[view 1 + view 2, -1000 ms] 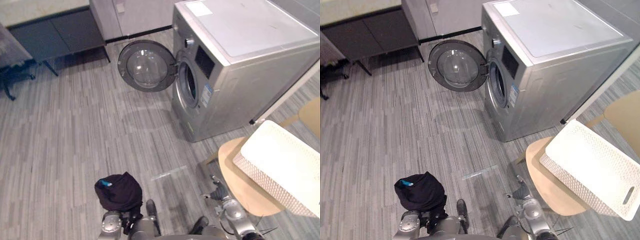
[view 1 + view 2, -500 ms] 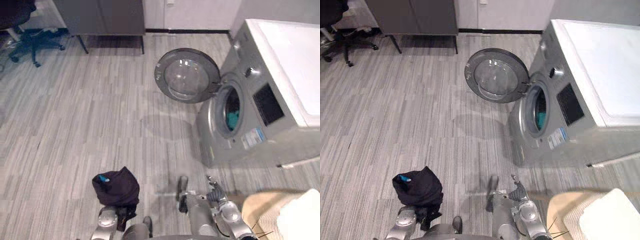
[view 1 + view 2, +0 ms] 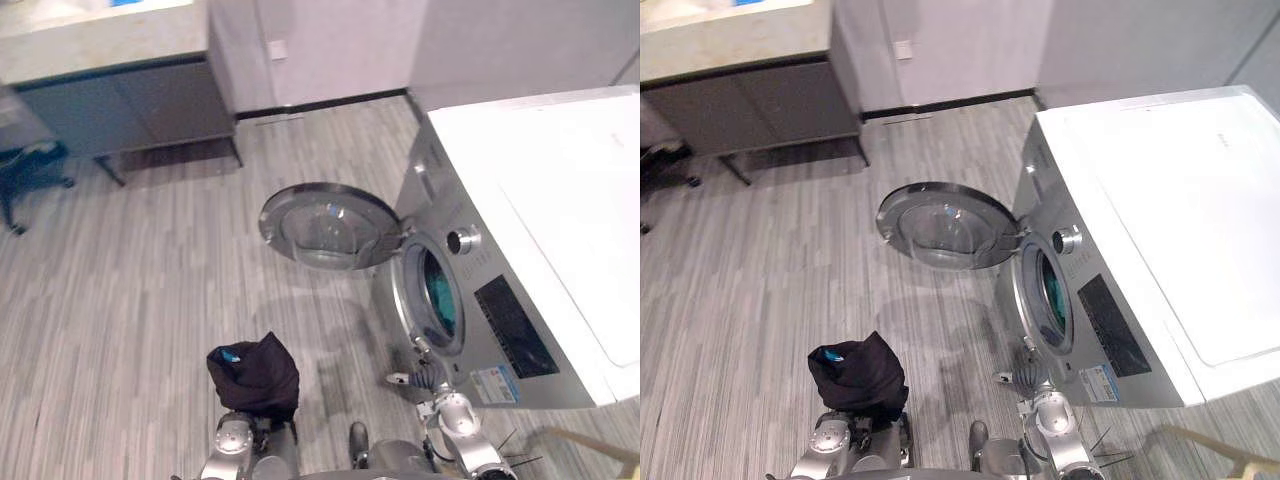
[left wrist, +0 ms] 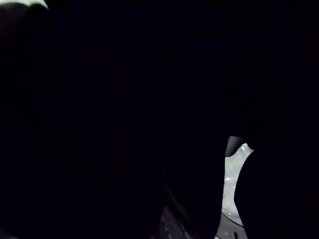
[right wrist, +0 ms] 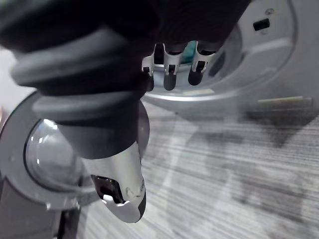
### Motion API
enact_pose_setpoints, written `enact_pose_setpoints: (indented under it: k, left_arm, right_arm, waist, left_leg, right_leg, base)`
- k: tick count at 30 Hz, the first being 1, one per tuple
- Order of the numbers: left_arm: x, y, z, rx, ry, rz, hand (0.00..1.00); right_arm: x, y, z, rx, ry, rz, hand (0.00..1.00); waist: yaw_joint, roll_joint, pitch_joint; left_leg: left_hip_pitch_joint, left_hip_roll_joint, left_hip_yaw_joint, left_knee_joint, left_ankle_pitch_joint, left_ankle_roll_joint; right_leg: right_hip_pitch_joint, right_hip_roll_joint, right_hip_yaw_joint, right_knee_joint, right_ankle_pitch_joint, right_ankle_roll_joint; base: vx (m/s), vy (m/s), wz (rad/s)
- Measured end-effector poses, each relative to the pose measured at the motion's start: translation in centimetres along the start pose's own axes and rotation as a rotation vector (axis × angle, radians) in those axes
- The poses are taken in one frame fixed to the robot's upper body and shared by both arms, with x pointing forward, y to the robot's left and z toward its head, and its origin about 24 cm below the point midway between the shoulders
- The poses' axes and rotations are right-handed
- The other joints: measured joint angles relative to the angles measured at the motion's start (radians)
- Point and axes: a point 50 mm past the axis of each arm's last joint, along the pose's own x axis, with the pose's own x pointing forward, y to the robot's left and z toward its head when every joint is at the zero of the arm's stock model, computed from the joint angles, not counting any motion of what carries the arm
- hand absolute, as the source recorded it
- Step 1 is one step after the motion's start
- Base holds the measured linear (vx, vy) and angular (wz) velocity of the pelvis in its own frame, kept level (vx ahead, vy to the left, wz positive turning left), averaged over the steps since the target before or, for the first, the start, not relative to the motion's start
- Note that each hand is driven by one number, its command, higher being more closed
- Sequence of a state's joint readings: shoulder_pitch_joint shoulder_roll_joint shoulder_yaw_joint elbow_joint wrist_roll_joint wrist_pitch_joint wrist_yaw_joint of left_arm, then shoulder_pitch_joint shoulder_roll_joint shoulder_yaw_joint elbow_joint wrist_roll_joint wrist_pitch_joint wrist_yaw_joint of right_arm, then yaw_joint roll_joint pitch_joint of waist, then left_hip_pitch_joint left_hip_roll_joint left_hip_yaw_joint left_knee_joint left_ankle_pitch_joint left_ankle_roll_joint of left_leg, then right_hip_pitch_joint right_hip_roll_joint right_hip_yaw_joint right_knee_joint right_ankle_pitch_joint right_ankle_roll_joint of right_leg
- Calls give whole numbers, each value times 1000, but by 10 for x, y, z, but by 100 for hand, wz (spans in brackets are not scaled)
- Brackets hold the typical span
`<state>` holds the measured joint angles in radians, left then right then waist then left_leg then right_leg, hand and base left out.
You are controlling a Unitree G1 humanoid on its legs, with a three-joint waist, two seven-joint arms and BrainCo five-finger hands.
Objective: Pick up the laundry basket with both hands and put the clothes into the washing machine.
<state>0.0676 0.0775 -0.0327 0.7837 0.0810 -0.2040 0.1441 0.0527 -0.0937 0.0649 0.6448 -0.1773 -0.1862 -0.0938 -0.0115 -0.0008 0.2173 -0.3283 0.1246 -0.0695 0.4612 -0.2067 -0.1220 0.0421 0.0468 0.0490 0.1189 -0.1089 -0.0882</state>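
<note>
Grey striped plank flooring (image 3: 130, 300) ran back to a white wall, where a dark grey cabinet with a pale stone-like top (image 3: 120, 95) stood. On the robot's right was the silver front-loading washing machine with a flat white lid (image 3: 520, 250). Its round, glass-centred door (image 3: 325, 225) was swung wide open towards the middle of the room. Through the drum opening I could see a teal garment (image 3: 441, 300) already lying inside.

A bunched black piece of clothing with a small teal patch (image 3: 254, 375) sat low at the robot's left, on top of the end of the left arm (image 3: 232, 440) and well apart from the machine. It draped over the left hand and hid its fingers, so I could not tell whether that hand gripped the cloth or merely carried it. The left wrist view was dark with the same fabric.

The right hand (image 3: 420, 377) hung just in front of the machine, below the drum opening, relaxed and holding nothing, its thumb (image 5: 124, 196) stretched out straight.
</note>
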Motion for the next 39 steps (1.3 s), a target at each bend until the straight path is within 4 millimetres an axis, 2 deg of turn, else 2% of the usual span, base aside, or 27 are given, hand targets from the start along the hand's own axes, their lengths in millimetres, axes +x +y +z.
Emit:
enact_pose_setpoints:
  k: [1, 2, 3, 4, 5, 6, 7, 8, 9, 10, 11, 13, 15, 16, 19, 22, 23, 24, 25, 27, 29, 30, 31, 33, 34, 35, 39]
  left_arm:
    - [0, -1, 1, 0, -3, -5, 100]
    - [0, -2, 1, -1, -3, -7, 100]
    - [-1, -8, 1, -12, 0, -19, 100]
    - [-2, -12, -1, -20, 7, -26, 100]
    - [-3, -16, -3, -15, 17, -40, 100]
    - [0, -11, 1, 21, 0, -51, 100]
    - [0, -6, 1, 35, 0, -45, 100]
    - [1, -4, 1, 40, -3, -41, 100]
    - [0, 1, 0, 47, -1, -28, 100]
    - [0, 4, -1, 52, -1, -23, 100]
    - [-1, 6, -1, 54, -1, -18, 100]
    - [-2, 11, 2, 41, -21, 0, 100]
    - [-1, 14, 8, 34, -44, 10, 100]
    - [0, 17, 9, 37, -47, 19, 100]
    - [5, 20, 17, 41, -67, 26, 100]
    - [3, 19, 12, 38, -55, 19, 100]
    - [1, 17, 8, 32, -42, 16, 100]
    - [-2, 13, 4, 24, -29, 10, 100]
    - [-2, 10, 4, 17, -26, 3, 100]
    - [-1, 6, 7, 10, -34, -2, 100]
    - [2, 6, 11, 10, -46, -1, 100]
    - [2, 5, 12, 13, -50, -4, 100]
    - [5, 8, 14, 23, -48, 0, 100]
    - [12, 11, 25, 46, -69, 4, 100]
    - [19, 14, 38, 54, -105, 16, 100]
    - [21, 14, 43, 50, -118, 19, 100]
    - [39, 22, 87, -17, -217, 61, 100]
  right_arm:
    - [1, -2, 0, -3, 0, -5, 0]
    - [2, -3, 1, -5, -1, -7, 0]
    - [1, -6, -1, -24, 2, -17, 0]
    - [0, -9, -3, -33, 9, -23, 0]
    - [-1, -10, -8, -42, 30, -26, 0]
    - [-5, -2, -12, -33, 44, -10, 0]
    - [-8, 3, -15, -22, 54, 1, 0]
    - [-8, 6, -14, -22, 55, 9, 0]
    - [-5, 12, -8, -33, 32, 35, 0]
    - [-2, 15, -3, -35, 16, 45, 0]
    - [-1, 17, -1, -39, 8, 55, 0]
    - [5, 25, 9, -52, -19, 88, 0]
    - [8, 26, 11, -55, -20, 97, 0]
    - [8, 26, 11, -58, -19, 98, 0]
    - [4, 22, 2, -59, 12, 85, 0]
    - [-4, 15, -16, -68, 70, 69, 0]
    - [-5, 10, -18, -82, 76, 51, 0]
    - [-3, 4, -17, -87, 74, 32, 0]
    - [-2, -2, -18, -87, 77, 9, 0]
    - [-1, -14, -21, -68, 101, -46, 0]
    - [-2, -15, -24, -62, 117, -52, 0]
    - [-3, -16, -27, -63, 124, -52, 0]
    - [-3, -16, -29, -60, 136, -52, 0]
    - [-2, -9, -26, -41, 127, -38, 0]
    - [3, -10, -19, -37, 105, -40, 0]
    - [7, -12, -13, -36, 89, -45, 0]
    - [35, -26, 38, -27, -59, -93, 0]
  waist:
    - [1, 7, -2]
    - [1, 13, -2]
    - [0, 49, -4]
    - [1, 74, -9]
    - [0, 73, -5]
    - [-4, 29, -17]
    - [-3, -2, -33]
    - [0, -14, -40]
    - [0, -17, -43]
    - [1, -28, -49]
    - [2, -16, -42]
    - [7, -17, -46]
    - [6, 3, -43]
    - [2, 3, -43]
    - [-19, 3, -43]
    - [-21, 7, -35]
    - [-13, 23, -27]
    - [-1, 37, -20]
    - [-1, 32, -13]
    - [-1, 31, -5]
    - [1, 28, 2]
    - [0, 48, -2]
    - [2, 43, 11]
    - [-2, 21, 34]
    - [-2, -1, 62]
    - [-1, 1, 78]
    - [-5, 15, 200]
  left_leg:
    - [-1, -20, -93, -96, 23, -27]
    - [0, -20, -123, -139, 37, -44]
    - [11, 4, -170, -189, 101, -58]
    - [17, 23, -169, -183, 130, -51]
    - [18, 26, -145, -127, 160, -27]
    - [28, -2, -53, -109, 119, -9]
    - [45, -15, 18, -109, 98, 16]
    - [55, -14, 61, -111, 89, 26]
    - [83, -11, 155, -112, 76, 56]
    - [110, 1, 245, -123, 64, 76]
    - [128, 4, 289, -137, 61, 81]
    - [203, 25, 453, -195, 45, 91]
    - [232, 40, 533, -217, 39, 87]
    - [237, 40, 552, -216, 40, 86]
    - [256, 61, 592, -195, 40, 86]
    - [234, 161, 588, 59, 35, 82]
    - [227, 204, 557, 169, 38, 86]
    - [172, 228, 465, 294, 51, 102]
    - [139, 205, 391, 306, 9, 72]
    - [90, 145, 284, 231, -42, 43]
    - [77, 111, 235, 107, -35, 33]
    - [83, 98, 207, -5, 41, 19]
    - [88, 99, 210, -12, 36, 13]
    - [58, 74, 215, 5, 36, 14]
    - [19, 60, 216, 41, 33, 19]
    - [4, 57, 216, 56, 30, 23]
    - [-165, 54, 224, 217, -12, 54]
  right_leg:
    - [7, -1, 54, 3, -16, 20]
    - [9, 1, 78, 6, -27, 32]
    - [7, 23, 155, 45, -74, 69]
    - [6, 38, 180, 67, -99, 83]
    - [-5, 36, 215, 119, -148, 107]
    - [-59, -15, 238, 200, -181, 146]
    - [-94, -47, 249, 236, -185, 152]
    - [-113, -61, 252, 252, -180, 160]
    - [-147, -94, 211, 277, -159, 190]
    - [-175, -131, 106, 278, -141, 199]
    - [-191, -155, 22, 278, -134, 189]
    - [-188, -256, -458, 252, -115, 113]
    - [-166, -285, -650, 225, -77, 89]
    - [-169, -286, -651, 222, -63, 112]
    - [-163, -258, -604, 192, -59, 121]
    - [-95, -201, -537, 136, -58, 123]
    - [-71, -176, -501, 128, -61, 120]
    - [-52, -156, -449, 119, -68, 112]
    - [-55, -155, -424, 118, -69, 111]
    - [-59, -166, -376, 125, -69, 112]
    - [-60, -174, -352, 137, -68, 112]
    - [-68, -165, -343, 158, -78, 132]
    - [-85, -166, -317, 197, -116, 175]
    - [-154, -209, -313, 274, -136, 179]
    - [-208, -235, -300, 350, -152, 172]
    - [-230, -241, -294, 375, -156, 172]
    - [-429, -278, -246, 587, -218, 186]
  base:
    - [335, 269, -149]
    - [390, 417, -179]
    - [333, 412, -157]
    - [338, 453, -174]
    - [204, 469, -146]
    - [198, 480, -160]
    - [149, 424, -148]
    - [107, 268, -182]
    - [50, 237, -202]
    - [32, 218, -207]
    - [21, 181, -199]
    - [36, 161, -204]
    - [54, 135, -151]
    - [97, 80, -112]
    - [157, -91, -60]
    - [136, -149, -78]
    - [122, -35, -107]
    - [127, 0, -119]
    - [141, 40, -99]
    - [139, 68, -72]
    - [109, 133, -55]
    - [131, 188, -54]
    - [129, 178, -42]
    - [20, 135, -11]
    - [-60, 100, 0]
    - [-94, 88, 0]
    - [-172, 58, -11]
